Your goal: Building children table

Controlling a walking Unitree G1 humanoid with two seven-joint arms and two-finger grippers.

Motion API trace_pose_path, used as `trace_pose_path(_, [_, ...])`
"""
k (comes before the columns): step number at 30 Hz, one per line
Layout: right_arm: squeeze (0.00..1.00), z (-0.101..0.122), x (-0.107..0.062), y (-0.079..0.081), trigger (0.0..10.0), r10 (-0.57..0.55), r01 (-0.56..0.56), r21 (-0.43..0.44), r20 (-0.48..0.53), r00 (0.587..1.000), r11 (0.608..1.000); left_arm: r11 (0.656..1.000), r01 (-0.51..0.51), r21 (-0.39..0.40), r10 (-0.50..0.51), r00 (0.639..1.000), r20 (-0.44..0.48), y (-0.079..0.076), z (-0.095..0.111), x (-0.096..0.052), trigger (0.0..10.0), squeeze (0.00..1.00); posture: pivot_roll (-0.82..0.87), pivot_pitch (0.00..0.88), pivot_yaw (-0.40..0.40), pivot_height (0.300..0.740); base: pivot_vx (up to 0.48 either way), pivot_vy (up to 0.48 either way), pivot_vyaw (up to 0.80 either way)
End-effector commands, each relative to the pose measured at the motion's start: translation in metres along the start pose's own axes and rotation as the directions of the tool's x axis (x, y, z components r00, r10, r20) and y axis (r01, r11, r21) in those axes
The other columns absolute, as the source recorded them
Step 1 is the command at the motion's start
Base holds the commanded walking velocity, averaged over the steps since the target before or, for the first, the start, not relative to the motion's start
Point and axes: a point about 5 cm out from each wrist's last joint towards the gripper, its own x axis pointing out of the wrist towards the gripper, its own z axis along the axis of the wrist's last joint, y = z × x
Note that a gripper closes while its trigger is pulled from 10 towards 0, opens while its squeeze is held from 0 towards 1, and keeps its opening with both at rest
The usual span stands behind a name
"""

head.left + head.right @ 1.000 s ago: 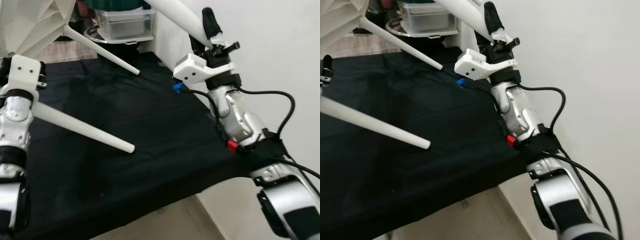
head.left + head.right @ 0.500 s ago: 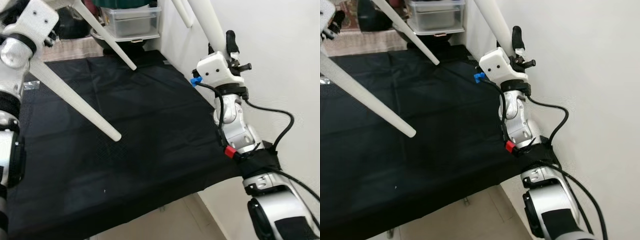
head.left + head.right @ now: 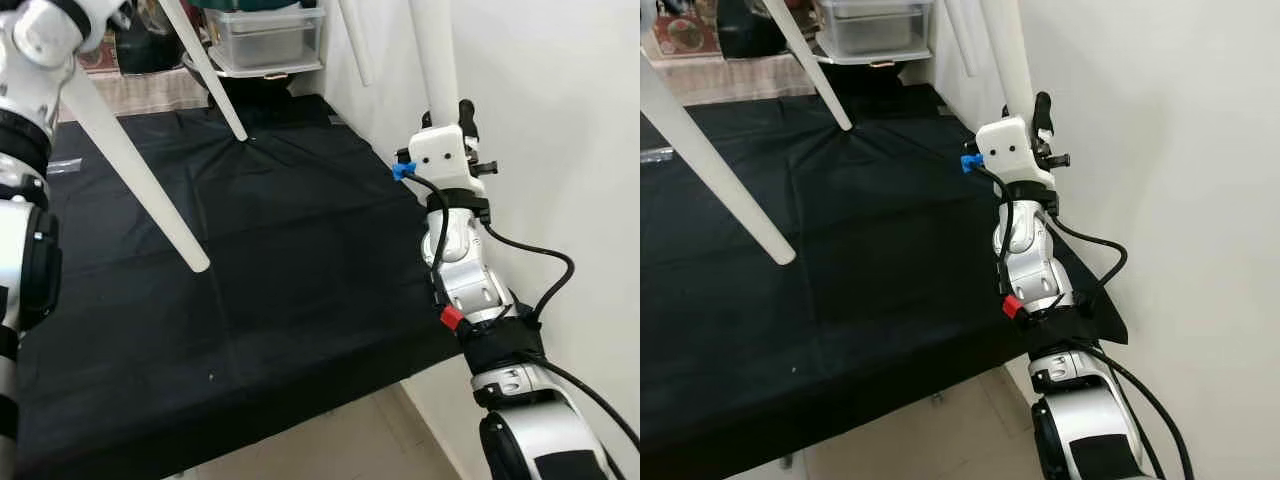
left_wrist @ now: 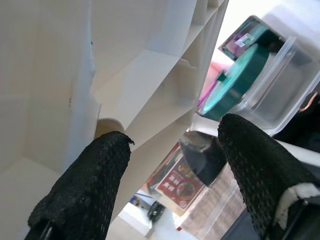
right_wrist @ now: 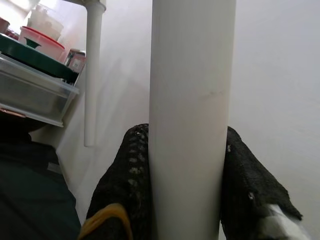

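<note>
The white children's table is held tilted up over the black cloth (image 3: pixel 300 270). My right gripper (image 5: pixel 187 135) is shut on one round white leg (image 3: pixel 434 60), which stands nearly upright by the wall. My left gripper (image 4: pixel 175 130) is raised at the upper left, its fingers (image 4: pixel 85 190) open at the edge of the table's ribbed white underside (image 4: pixel 150 65). A second leg (image 3: pixel 140 180) slants down from the left wrist (image 3: pixel 45 25), its tip hanging just above the cloth. A third leg (image 3: pixel 210 75) points down at the back. The fourth leg (image 3: pixel 355 40) hangs near the wall.
The black cloth covers a low surface whose front edge (image 3: pixel 300 410) drops to pale floor. A white wall (image 3: pixel 560 120) runs close along the right. Clear plastic containers (image 3: pixel 265 35) with a green lid stand behind the cloth.
The left arm has risen and the right has come down, tipping the table up. The legs have swung from lying low over the cloth to steep or upright. The right wrist has turned vertical with its leg.
</note>
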Motion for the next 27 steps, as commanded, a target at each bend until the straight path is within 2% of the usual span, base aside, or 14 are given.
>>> trace_pose_path(1, [0.00,-0.036,-0.012,-0.003,0.0,0.016,-0.026,-0.056,-0.175,0.984,0.998,0.978,-0.191,-0.079,0.197,0.978,0.067,0.051,0.018,0.000,10.0,0.00,0.11,0.035,-0.002,0.740,0.000,0.000,0.00])
trace_pose_path(3, [0.00,-0.042,-0.018,0.002,0.0,0.043,-0.048,-0.019,-0.219,0.975,0.999,0.986,-0.120,-0.119,0.128,0.990,0.060,0.025,0.008,-0.001,10.0,0.00,0.11,0.035,-0.002,0.740,0.000,0.000,0.00])
trace_pose_path(4, [0.00,-0.042,-0.018,0.002,0.0,0.043,-0.048,-0.019,-0.219,0.975,0.999,0.986,-0.120,-0.119,0.128,0.990,0.060,0.025,0.008,-0.001,10.0,0.00,0.11,0.035,-0.002,0.740,0.000,0.000,0.00])
trace_pose_path(5, [0.00,-0.045,-0.021,0.003,0.0,0.053,-0.055,0.002,-0.242,0.969,0.999,0.986,-0.083,-0.145,0.091,0.994,0.054,0.010,0.003,-0.002,10.0,0.00,0.11,0.035,-0.002,0.740,0.000,0.000,0.00])
trace_pose_path(6, [0.00,-0.045,-0.021,0.003,0.0,0.053,-0.055,0.002,-0.242,0.969,0.999,0.986,-0.083,-0.145,0.091,0.994,0.054,0.010,0.003,-0.002,10.0,0.00,0.11,0.035,-0.002,0.740,0.000,0.000,0.00])
trace_pose_path(8, [0.00,-0.047,-0.027,0.004,0.0,0.059,-0.059,0.009,-0.255,0.965,0.998,0.984,-0.022,-0.177,0.036,0.996,0.080,-0.020,-0.002,-0.006,10.0,0.00,0.09,0.031,-0.005,0.740,0.000,0.000,0.00])
trace_pose_path(9, [0.00,-0.047,-0.027,0.004,0.0,0.059,-0.059,0.009,-0.255,0.965,0.998,0.984,-0.022,-0.177,0.036,0.996,0.080,-0.020,-0.002,-0.006,10.0,0.00,0.09,0.031,-0.005,0.740,0.000,0.000,0.00])
trace_pose_path(10, [0.00,-0.048,-0.029,0.004,0.0,0.056,-0.056,0.009,-0.259,0.964,0.998,0.984,-0.005,-0.180,0.022,0.995,0.093,-0.028,-0.002,-0.008,10.0,0.00,0.09,0.031,-0.005,0.740,0.000,0.000,0.00])
trace_pose_path(12, [0.00,-0.048,-0.030,0.004,0.0,0.061,-0.062,0.004,-0.256,0.965,0.998,0.984,0.011,-0.178,0.005,0.996,0.092,-0.033,-0.002,-0.007,10.0,0.00,0.09,0.033,0.000,0.740,0.000,0.000,0.00])
trace_pose_path(17, [0.00,-0.049,-0.029,0.000,0.0,0.055,-0.055,0.008,-0.259,0.964,0.998,0.968,0.015,-0.251,0.004,0.997,0.072,-0.032,0.004,-0.003,10.0,0.00,0.09,0.031,0.005,0.740,0.000,0.000,0.00])
trace_pose_path(22, [0.00,-0.056,-0.035,0.004,0.0,0.071,-0.059,0.048,-0.318,0.945,0.997,0.966,0.053,-0.255,-0.030,0.995,0.092,-0.047,0.002,-0.006,10.0,0.00,0.09,0.036,-0.001,0.740,0.000,0.000,0.00])
trace_pose_path(24, [0.00,-0.054,-0.037,0.003,0.0,0.069,-0.063,0.027,-0.306,0.949,0.998,0.959,0.057,-0.279,-0.032,0.995,0.094,-0.051,-0.001,-0.009,10.0,0.00,0.09,0.039,0.003,0.740,0.000,0.000,0.00])
trace_pose_path(26, [0.00,-0.054,-0.037,0.003,0.0,0.069,-0.063,0.027,-0.306,0.949,0.998,0.959,0.057,-0.279,-0.032,0.995,0.094,-0.051,-0.001,-0.009,10.0,0.00,0.09,0.039,0.003,0.740,0.000,0.000,0.00])
trace_pose_path(27, [0.00,-0.052,-0.038,0.002,0.0,0.071,-0.067,0.025,-0.293,0.953,0.997,0.966,0.074,-0.246,-0.053,0.994,0.091,-0.053,-0.004,-0.010,10.0,0.00,0.09,0.043,0.003,0.740,0.000,0.000,0.00])
